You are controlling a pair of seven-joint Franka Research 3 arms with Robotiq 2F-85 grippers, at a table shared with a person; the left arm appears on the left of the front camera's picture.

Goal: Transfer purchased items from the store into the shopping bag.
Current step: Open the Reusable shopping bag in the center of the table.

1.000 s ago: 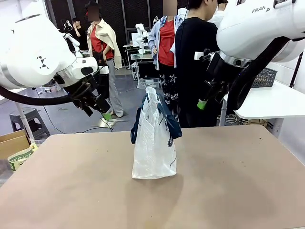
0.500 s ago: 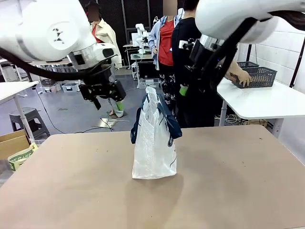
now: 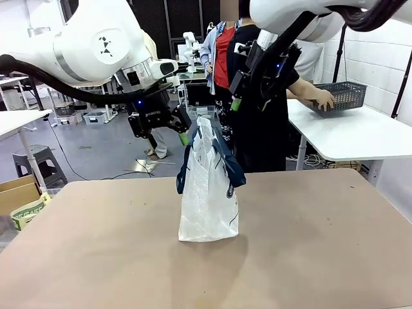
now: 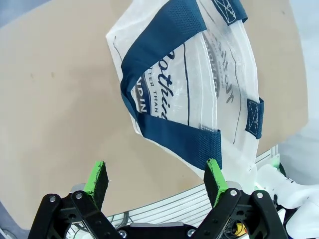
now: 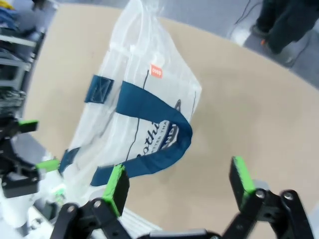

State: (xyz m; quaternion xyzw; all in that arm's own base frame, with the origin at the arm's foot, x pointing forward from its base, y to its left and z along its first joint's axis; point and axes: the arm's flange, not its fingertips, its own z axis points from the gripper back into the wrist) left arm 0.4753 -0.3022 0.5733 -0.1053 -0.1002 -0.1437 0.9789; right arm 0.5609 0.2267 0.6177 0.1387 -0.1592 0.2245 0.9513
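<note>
The shopping bag [image 3: 209, 193] stands upright near the middle of the surface [image 3: 322, 257], with its mouth collapsed and its navy strap handles [image 4: 162, 42] draped down its sides. The left end effector [image 3: 167, 136] hovers just beside the bag's top on the robot's left, jaws spread and empty. The right end effector [image 3: 248, 98] hangs higher, above the bag's top and on its far side, likewise spread and empty. The store basket [image 3: 353, 96] sits on a white side surface [image 3: 360, 138] at the far right, with the person's hand [image 3: 322, 100] on its rim; its contents cannot be made out. The step in hand appears to be opening the bag. Align each end effector so that one strap crosses between its pads. Descend slowly and close on the strap alone, not on the thin film. Draw the two straps apart evenly so that the bag neither tips nor lifts.
</note>
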